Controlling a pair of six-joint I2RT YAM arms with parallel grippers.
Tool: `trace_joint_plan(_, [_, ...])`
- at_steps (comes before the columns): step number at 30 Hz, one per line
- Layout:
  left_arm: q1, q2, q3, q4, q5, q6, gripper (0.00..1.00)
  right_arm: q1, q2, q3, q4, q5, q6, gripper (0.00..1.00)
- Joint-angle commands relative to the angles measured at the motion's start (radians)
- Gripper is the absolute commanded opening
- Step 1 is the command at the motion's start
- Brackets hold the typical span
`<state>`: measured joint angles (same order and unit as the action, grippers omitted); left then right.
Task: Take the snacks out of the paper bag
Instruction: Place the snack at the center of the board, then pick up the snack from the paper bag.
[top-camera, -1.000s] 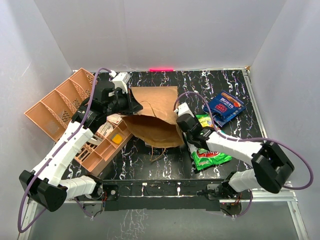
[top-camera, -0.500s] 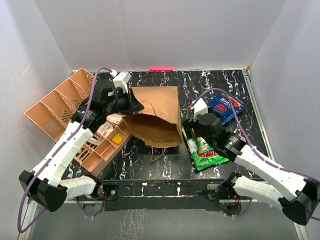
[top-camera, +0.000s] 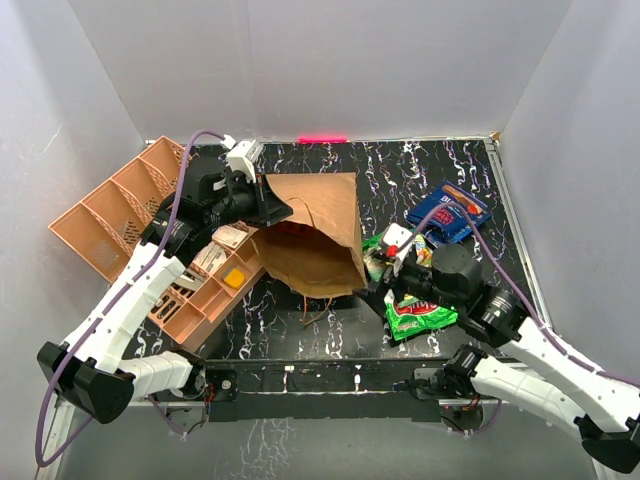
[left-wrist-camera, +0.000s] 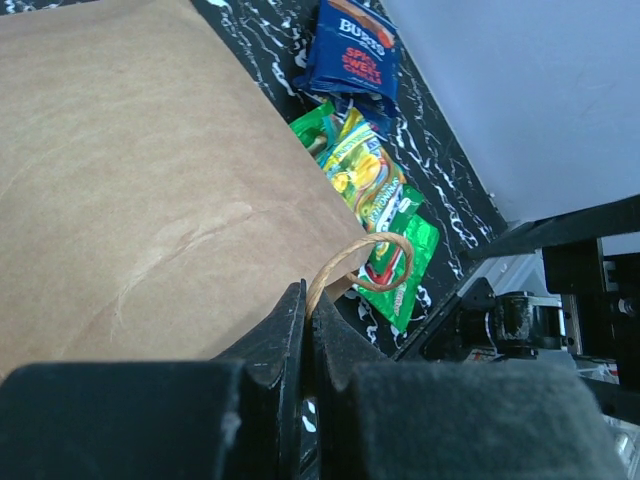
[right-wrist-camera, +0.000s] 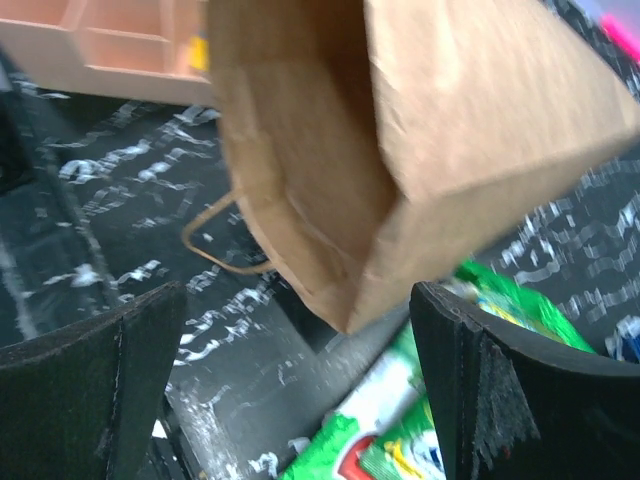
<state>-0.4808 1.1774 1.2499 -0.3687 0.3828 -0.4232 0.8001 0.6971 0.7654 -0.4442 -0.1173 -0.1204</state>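
Pinching the creased paper bag (top-camera: 315, 235), left pincer (top-camera: 268, 206) holds it near glossy snacks (top-camera: 420, 316).

top: overhead, far | wrists: close on paper bag (top-camera: 320, 210) | shared: paper bag

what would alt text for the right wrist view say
Brown paper bag, open mouth facing the camera, tilted above a black marbled table. Green snack packet lower right, orange tray upper left; the open right claw frames the bottom corners.
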Motion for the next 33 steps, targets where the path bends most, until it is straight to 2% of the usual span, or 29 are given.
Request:
trace_joint_plan(1, [-0.001,-0.021,0.039,0.058,0.096,-0.014,0.00,0.019,-0.072,-0.034,0.190,-0.229,-0.066,0.98])
trace_joint_plan(5, [-0.001,-0.025,0.033,0.096,0.135,-0.023,0.00,0.032,-0.026,-0.049,0.278,-0.269,-0.068,0.98])
trace_joint_plan(8, [-0.001,-0.021,0.036,0.108,0.147,-0.027,0.00,0.083,0.054,-0.051,0.355,-0.235,-0.093,0.98])
trace_joint_plan(15, [-0.001,-0.018,0.045,0.094,0.143,-0.028,0.00,0.329,0.364,0.026,0.424,0.162,-0.279,0.98])
trace_joint_plan(18, [0.000,-0.022,0.047,0.076,0.134,-0.016,0.00,0.341,0.459,0.053,0.467,0.234,-0.338,0.98])
trace_joint_plan(24, [0.000,-0.006,0.083,0.028,0.117,0.023,0.00,0.343,0.542,0.092,0.451,0.213,-0.533,0.98])
trace_joint_plan(33, [0.000,-0.004,0.080,0.031,0.116,0.038,0.00,0.341,0.639,0.079,0.517,0.472,-0.776,0.98])
